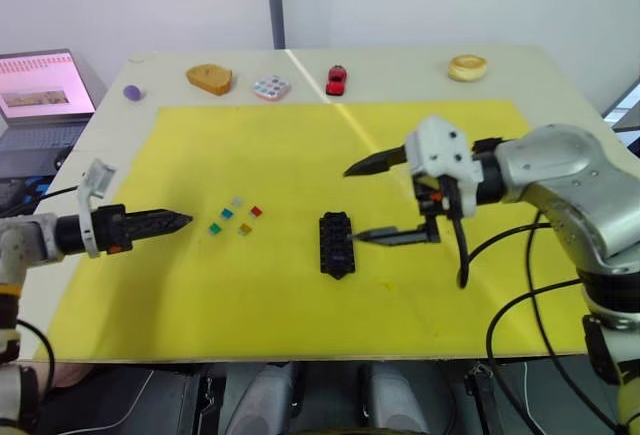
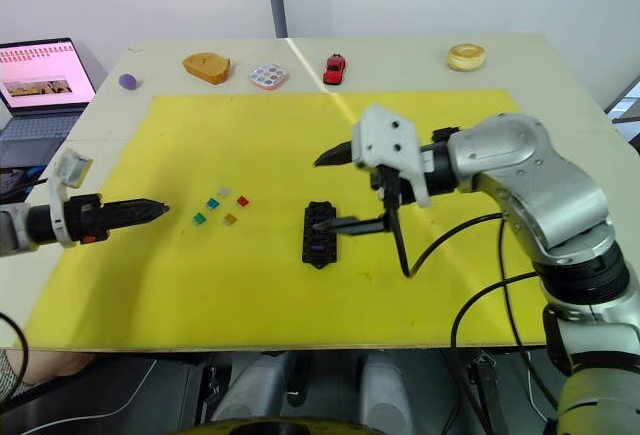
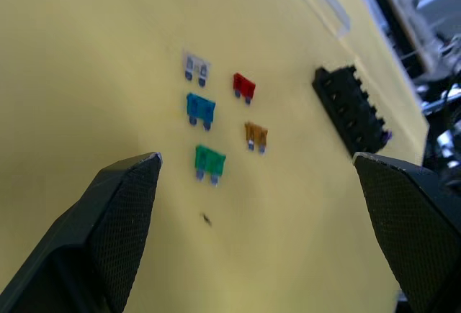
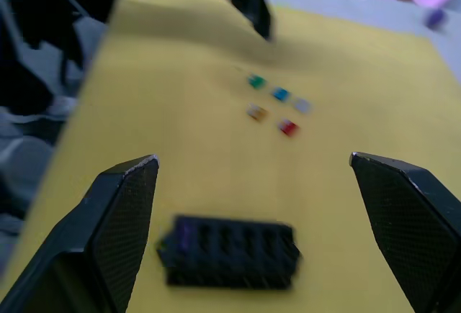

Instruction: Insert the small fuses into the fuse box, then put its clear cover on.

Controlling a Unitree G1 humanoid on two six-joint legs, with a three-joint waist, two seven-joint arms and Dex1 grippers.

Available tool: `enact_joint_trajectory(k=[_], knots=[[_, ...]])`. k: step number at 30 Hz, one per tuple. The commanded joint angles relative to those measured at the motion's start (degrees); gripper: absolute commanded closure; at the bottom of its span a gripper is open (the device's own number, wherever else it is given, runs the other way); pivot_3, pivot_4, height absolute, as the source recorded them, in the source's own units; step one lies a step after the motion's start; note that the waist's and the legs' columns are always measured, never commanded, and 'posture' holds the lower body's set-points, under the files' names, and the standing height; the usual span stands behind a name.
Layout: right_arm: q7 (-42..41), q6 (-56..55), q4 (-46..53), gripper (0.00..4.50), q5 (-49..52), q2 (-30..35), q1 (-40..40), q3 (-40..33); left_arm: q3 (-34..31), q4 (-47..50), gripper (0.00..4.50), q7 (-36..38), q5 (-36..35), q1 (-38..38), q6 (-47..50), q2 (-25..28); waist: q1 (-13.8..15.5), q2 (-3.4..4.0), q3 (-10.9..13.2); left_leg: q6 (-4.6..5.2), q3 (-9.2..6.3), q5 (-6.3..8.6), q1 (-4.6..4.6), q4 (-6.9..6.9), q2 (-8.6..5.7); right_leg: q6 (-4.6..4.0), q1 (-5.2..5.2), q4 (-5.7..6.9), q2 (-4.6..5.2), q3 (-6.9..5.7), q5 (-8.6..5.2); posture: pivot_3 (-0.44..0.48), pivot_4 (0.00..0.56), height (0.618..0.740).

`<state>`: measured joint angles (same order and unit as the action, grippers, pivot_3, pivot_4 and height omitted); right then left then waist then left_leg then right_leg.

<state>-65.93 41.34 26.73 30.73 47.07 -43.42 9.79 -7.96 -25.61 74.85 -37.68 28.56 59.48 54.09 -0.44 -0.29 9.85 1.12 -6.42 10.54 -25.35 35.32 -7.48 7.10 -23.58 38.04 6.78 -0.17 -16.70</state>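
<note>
The black fuse box (image 1: 336, 243) lies on the yellow mat (image 1: 300, 145), with a purple fuse (image 2: 318, 251) seated in a slot at its near end. Several small fuses lie loose to its left: grey (image 1: 237, 201), red (image 1: 256, 211), teal (image 1: 227, 213), green (image 1: 214, 227) and amber (image 1: 244, 229). My right gripper (image 1: 362, 202) hovers open just right of the box, one finger above it and one beside it. My left gripper (image 1: 172, 221) is open and low, left of the loose fuses, pointing at them. A faint glassy clear cover (image 3: 328, 0) lies beyond the fuses.
Along the table's far edge sit a purple ball (image 1: 131, 92), a tan block (image 1: 209, 78), a pastel tile (image 1: 271, 86), a red toy car (image 1: 336, 80) and a ring-shaped pastry (image 1: 467, 67). A laptop (image 1: 40, 85) stands off the table's left.
</note>
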Motion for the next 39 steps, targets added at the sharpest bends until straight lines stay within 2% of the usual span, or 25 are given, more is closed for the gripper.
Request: enact_joint_trajectory(k=[1,3,5,11,17,21,29,30,31,33,39], knots=[[1.0,-0.2,0.81,0.01,0.06,-0.41,-1.61,-0.88,2.06,-4.35,0.26,0.9,1.39,2.38,2.02,-0.91,-0.28,-0.01,0.0,0.0,0.0,0.0,-0.02,-0.01,0.0,0.0,0.04,0.03,0.0,0.01,0.0,0.0,0.15,0.74],[1.22,-0.3,0.86,0.0,-0.04,-0.56,-1.7,-0.71,3.21,-6.3,0.82,1.17,2.36,3.25,1.81,-1.74,-0.51,-0.01,0.0,-0.02,0.0,-0.02,-0.03,-0.04,0.02,0.0,0.1,0.07,-0.01,0.01,0.0,0.0,0.15,0.74],[1.41,-0.44,1.43,0.0,-0.32,-0.17,-1.15,-0.63,4.23,-8.83,1.83,0.53,3.36,4.49,2.47,-3.16,-0.51,0.0,0.0,-0.04,0.0,-0.03,-0.02,-0.07,0.03,-0.01,0.08,0.07,-0.01,0.02,0.0,0.0,0.15,0.74],[2.5,0.39,2.77,0.0,0.03,0.19,-0.13,-0.92,6.19,-10.53,1.83,0.68,5.09,6.13,2.93,-5.68,-0.16,-0.02,-0.02,-0.02,0.01,-0.03,-0.02,0.0,0.0,0.0,0.12,0.06,0.01,0.02,0.0,0.0,0.15,0.74],[3.24,0.41,3.06,0.0,-0.43,0.38,0.11,-0.59,8.97,-10.75,1.83,3.76,7.2,6.08,1.56,-6.67,-0.17,-0.01,-0.04,-0.02,0.0,-0.03,-0.01,-0.01,0.0,-0.01,0.14,0.06,0.02,0.02,0.0,0.0,0.15,0.74],[3.34,0.25,2.89,0.0,-0.83,0.42,0.13,-0.37,10.14,-8.71,1.83,5.45,7.69,5.49,2.23,-6.34,-0.17,-0.01,-0.05,-0.01,0.0,-0.03,-0.01,0.0,-0.01,0.0,0.14,0.06,0.03,0.02,0.0,0.0,0.15,0.74],[3.63,-0.26,2.37,0.0,-1.89,-0.13,0.13,0.37,10.12,-10.72,1.83,6.33,10.01,4.36,-0.22,-5.83,-0.33,-0.01,-0.05,-0.01,0.01,-0.02,-0.01,-0.01,-0.01,-0.01,0.14,0.06,0.03,0.03,0.0,0.0,0.15,0.74],[3.67,-0.23,2.31,0.0,-1.9,-0.23,0.09,0.45,9.93,-11.5,2.37,6.35,10.33,4.4,-0.65,-5.82,-0.37,-0.01,-0.05,-0.01,0.01,-0.02,-0.01,-0.01,0.0,-0.01,0.14,0.06,0.02,0.03,0.0,0.0,0.15,0.74],[3.67,-0.23,2.34,0.0,-1.86,-0.25,0.1,0.43,9.76,-12.0,2.67,6.37,10.54,4.39,-0.91,-5.77,-0.39,-0.01,-0.05,-0.01,0.0,-0.02,-0.01,-0.02,0.0,-0.01,0.13,0.06,0.02,0.03,0.0,0.0,0.15,0.74],[3.61,-0.25,2.39,0.0,-1.89,-0.26,0.13,0.45,9.57,-12.63,3.56,6.4,10.8,4.44,-1.08,-5.72,-0.4,-0.01,-0.05,-0.01,0.01,-0.02,-0.01,-0.02,0.0,-0.01,0.12,0.06,0.02,0.02,0.0,0.0,0.15,0.74],[3.45,-0.53,2.43,0.0,-2.2,-0.36,0.32,0.79,8.56,-14.04,3.56,6.54,11.07,4.37,-1.91,-5.35,-0.46,-0.01,-0.05,-0.01,0.01,-0.02,0.0,-0.04,0.01,-0.01,0.12,0.06,0.01,0.03,-0.01,0.0,0.15,0.74]])
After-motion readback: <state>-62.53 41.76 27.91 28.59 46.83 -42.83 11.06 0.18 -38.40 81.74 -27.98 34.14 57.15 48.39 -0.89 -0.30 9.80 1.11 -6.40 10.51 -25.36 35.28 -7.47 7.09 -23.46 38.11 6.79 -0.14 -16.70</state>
